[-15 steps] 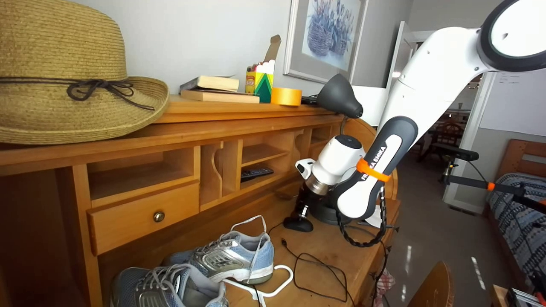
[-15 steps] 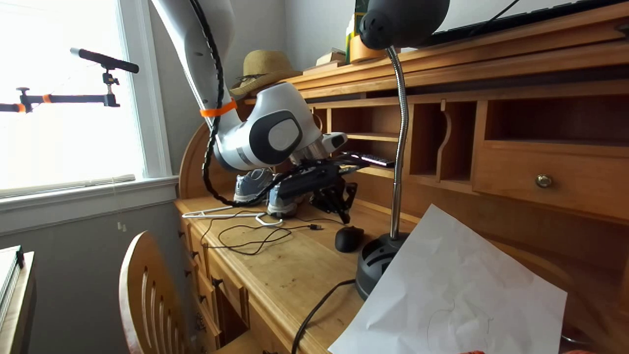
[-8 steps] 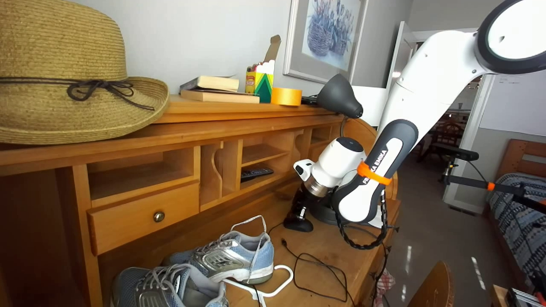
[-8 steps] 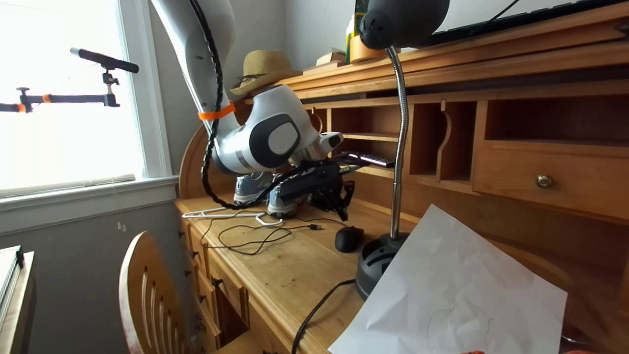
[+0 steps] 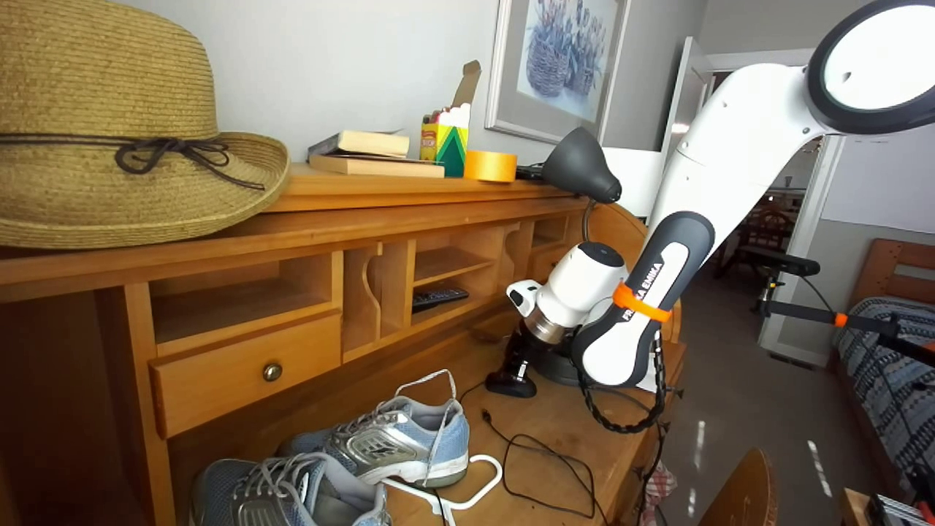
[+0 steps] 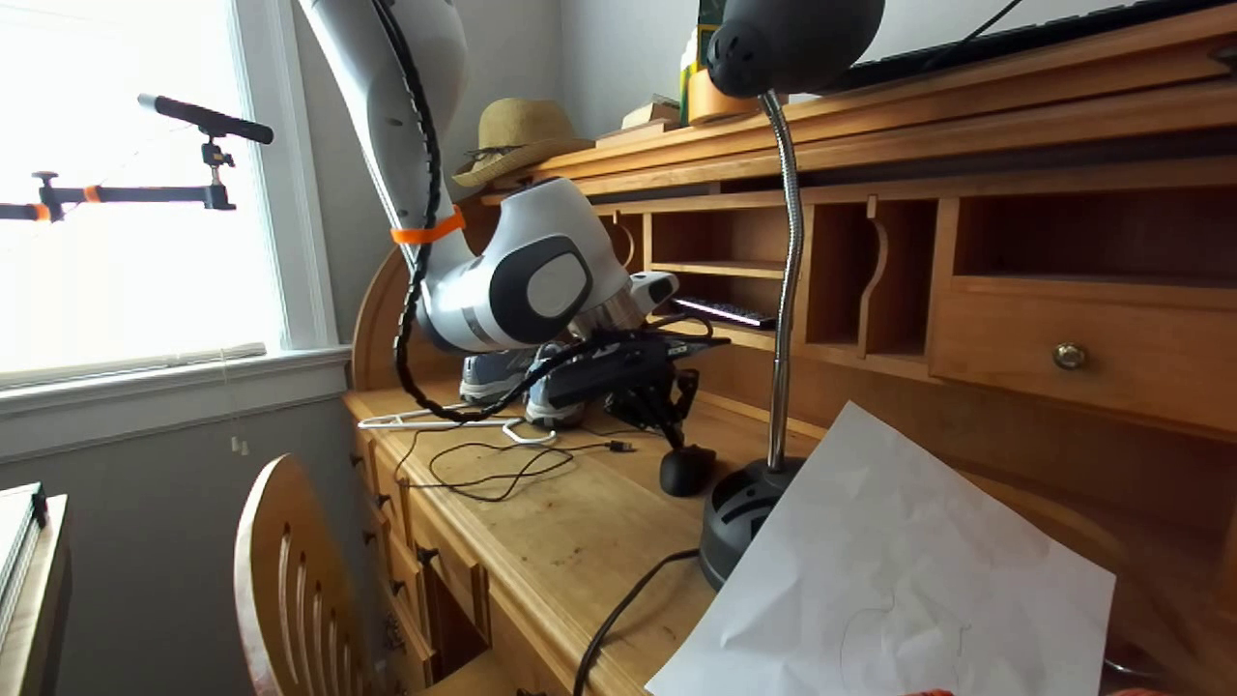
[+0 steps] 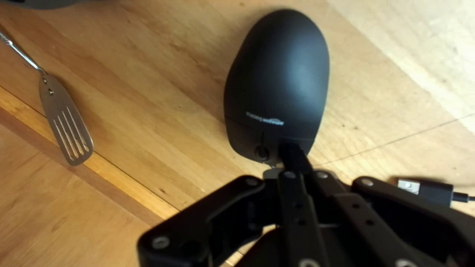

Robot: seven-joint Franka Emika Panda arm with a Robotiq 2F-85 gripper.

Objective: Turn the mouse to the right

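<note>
Stretching wide, the table (image 6: 580, 541) carries a lamp (image 5: 581, 166) near one end edge and shoes (image 5: 405, 442) toward the other. The jaws look pressed together with nothing between them, tips over the button end of the mouse (image 7: 278, 74), which lies between front and back edges, just beside the lamp.

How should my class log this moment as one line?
gripper: shut, at front end of mouse | contact: unclear | mouse place: desk, beside lamp base | USB plug: unconnected, on desk
</note>
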